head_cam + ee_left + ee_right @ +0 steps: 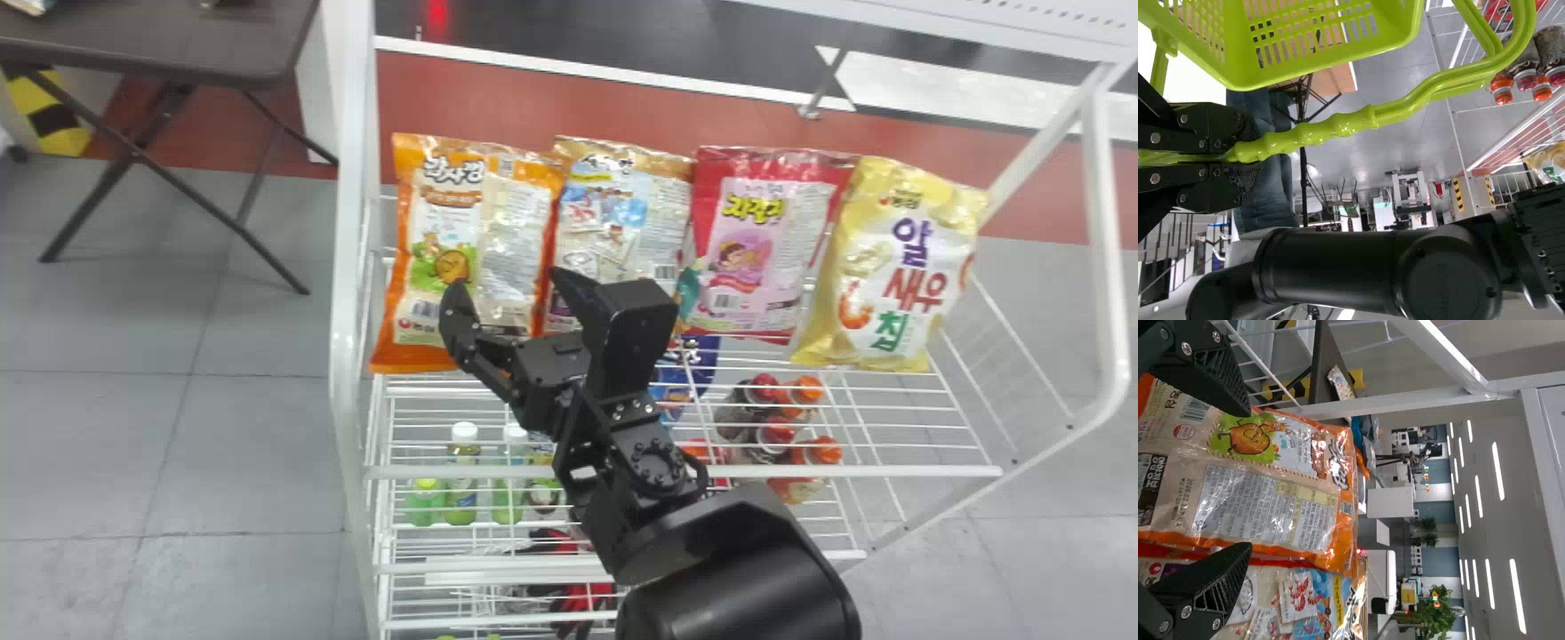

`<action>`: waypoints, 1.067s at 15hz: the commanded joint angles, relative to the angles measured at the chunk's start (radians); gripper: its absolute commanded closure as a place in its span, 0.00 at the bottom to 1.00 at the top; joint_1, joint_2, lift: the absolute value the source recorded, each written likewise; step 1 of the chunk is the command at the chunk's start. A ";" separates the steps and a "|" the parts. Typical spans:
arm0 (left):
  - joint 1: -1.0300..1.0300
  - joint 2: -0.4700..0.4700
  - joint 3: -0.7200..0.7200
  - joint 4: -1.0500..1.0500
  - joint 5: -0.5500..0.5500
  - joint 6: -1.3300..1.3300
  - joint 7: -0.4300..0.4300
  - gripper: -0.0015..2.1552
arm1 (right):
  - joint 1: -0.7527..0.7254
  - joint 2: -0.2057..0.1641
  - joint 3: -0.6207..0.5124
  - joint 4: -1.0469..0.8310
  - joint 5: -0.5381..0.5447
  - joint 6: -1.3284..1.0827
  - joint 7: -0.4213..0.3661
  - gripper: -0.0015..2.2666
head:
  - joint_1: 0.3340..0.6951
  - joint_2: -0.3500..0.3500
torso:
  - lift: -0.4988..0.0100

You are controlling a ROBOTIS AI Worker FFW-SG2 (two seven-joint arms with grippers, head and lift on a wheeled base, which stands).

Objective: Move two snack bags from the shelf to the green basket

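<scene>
Right gripper [507,283] out front, jaws wide apart; left gripper [1246,155], jaws pinched together.

Head view now, from up high, looking forward and steeply down over the whole shelf [791,471]; right wrist view's right in close, facing the orange bag [516,231] both share, room beyond; left wrist view's tight on the green basket [1238,53], sharing bottles [1548,50] with the head
</scene>
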State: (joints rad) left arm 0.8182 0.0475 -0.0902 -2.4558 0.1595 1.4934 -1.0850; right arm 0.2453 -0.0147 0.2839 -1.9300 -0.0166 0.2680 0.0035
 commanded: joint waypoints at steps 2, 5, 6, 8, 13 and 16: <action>-0.005 0.000 0.010 0.011 0.006 -0.003 -0.006 0.95 | -0.066 0.016 0.026 0.063 0.009 0.023 0.001 0.06 | 1.00 0.28 | 0.95; -0.014 0.000 0.020 0.026 0.018 -0.003 -0.010 0.95 | -0.113 0.016 0.024 0.097 0.006 0.090 0.026 0.18 | 1.00 0.35 | 0.95; -0.017 0.000 0.023 0.031 0.020 -0.006 -0.012 0.95 | -0.127 0.016 0.024 0.101 0.009 0.127 0.052 0.30 | 1.00 0.36 | 0.95; -0.024 0.000 0.023 0.035 0.023 -0.006 -0.012 0.95 | -0.147 0.016 0.024 0.103 0.014 0.204 0.065 0.83 | 1.00 0.38 | 0.95; -0.033 0.000 0.024 0.037 0.025 -0.006 -0.012 0.95 | -0.133 0.015 0.018 0.094 0.009 0.152 0.070 0.99 | 1.00 0.39 | 0.95; -0.036 -0.001 0.024 0.037 0.025 -0.003 -0.010 0.95 | -0.089 -0.002 0.020 0.026 0.004 0.136 0.072 0.99 | 1.00 0.38 | 0.95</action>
State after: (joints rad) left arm 0.7852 0.0475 -0.0659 -2.4189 0.1840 1.4876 -1.0962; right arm 0.1325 -0.0069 0.3020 -1.8616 -0.0093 0.4078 0.0747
